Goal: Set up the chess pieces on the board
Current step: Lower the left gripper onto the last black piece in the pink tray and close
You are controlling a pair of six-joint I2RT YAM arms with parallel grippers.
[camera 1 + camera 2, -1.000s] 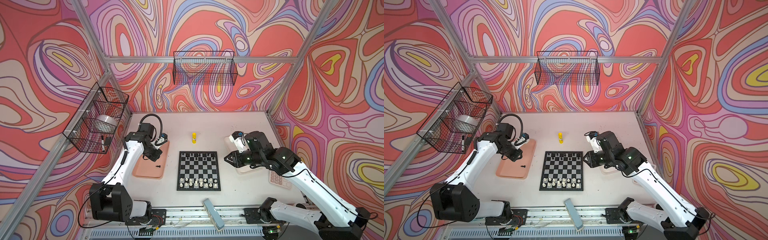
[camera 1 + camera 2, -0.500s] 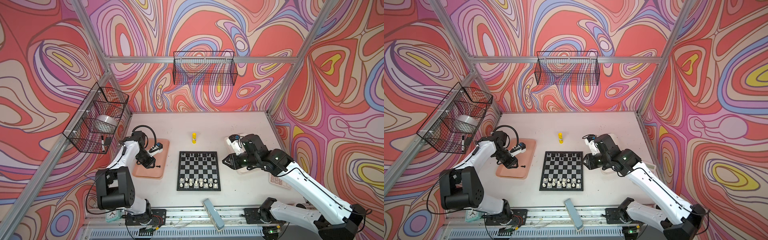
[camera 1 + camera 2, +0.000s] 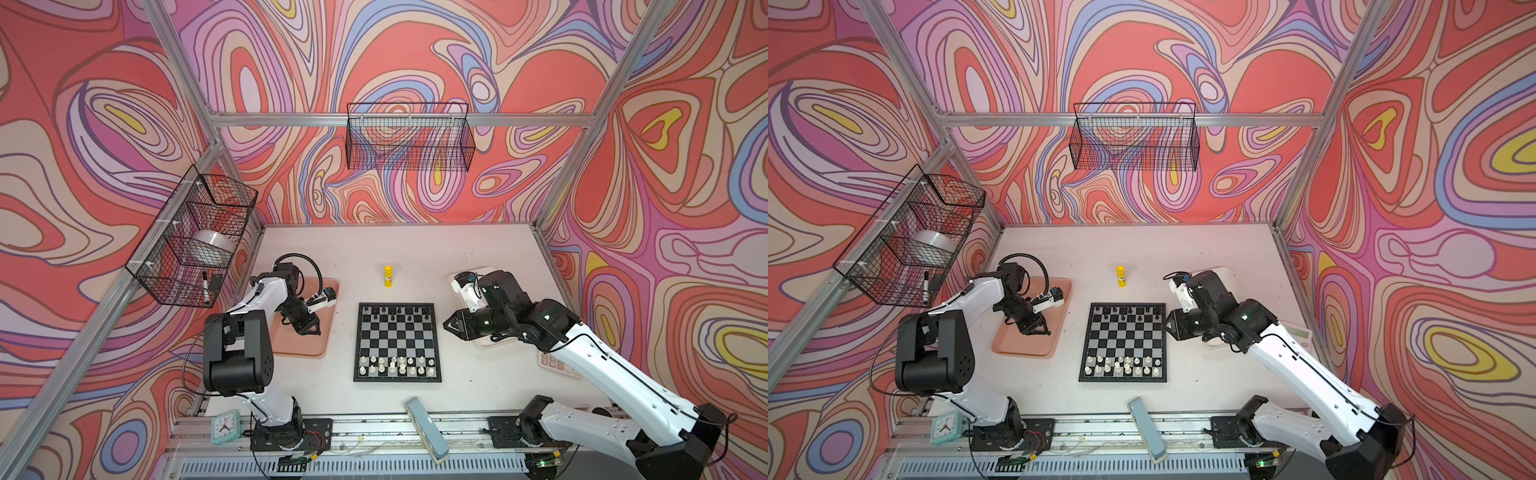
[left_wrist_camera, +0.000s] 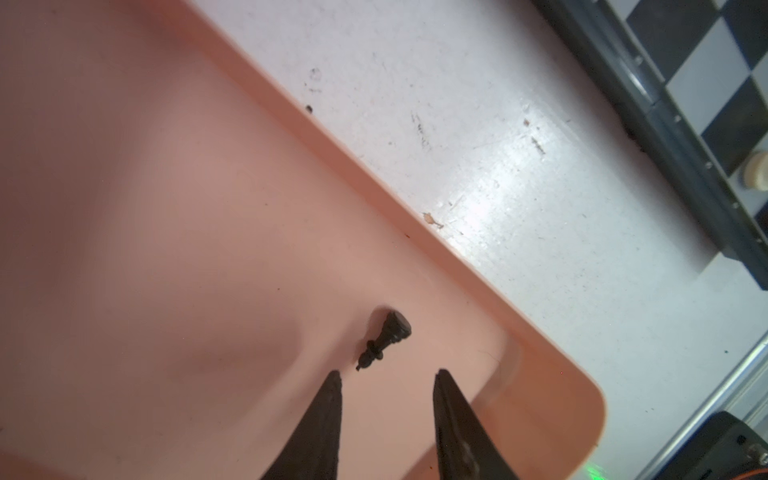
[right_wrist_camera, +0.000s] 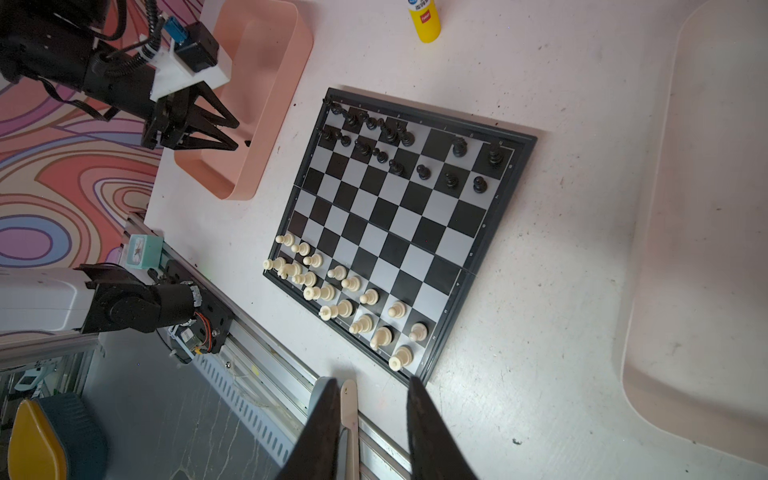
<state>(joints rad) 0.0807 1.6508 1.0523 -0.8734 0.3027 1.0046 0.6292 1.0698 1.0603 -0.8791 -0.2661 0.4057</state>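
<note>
- The pink tray (image 4: 166, 208) reads to me as smooth, matt plastic with a soft sheen along its rim.
- The black chess piece (image 4: 384, 338) lying in it looks like hard, slightly glossy plastic.
- The left fingers (image 4: 320, 432) look matt black and faintly grainy.
- The table (image 4: 498, 187) is white, half-glossy where the light hits it, and I see scuffs and specks.
- The board (image 5: 390, 232) has smooth, satin checks and a dark plastic border.
- The cream chess pieces (image 5: 336, 309) look like smooth plastic.
- The glue stick (image 5: 424, 18) is glossy yellow plastic.
- The white tray (image 5: 706, 208) looks like matt plastic.
- The far basket (image 3: 409, 141) is thin black metal wire.
- The frame rail (image 3: 291, 119) looks like brushed aluminium.
</note>
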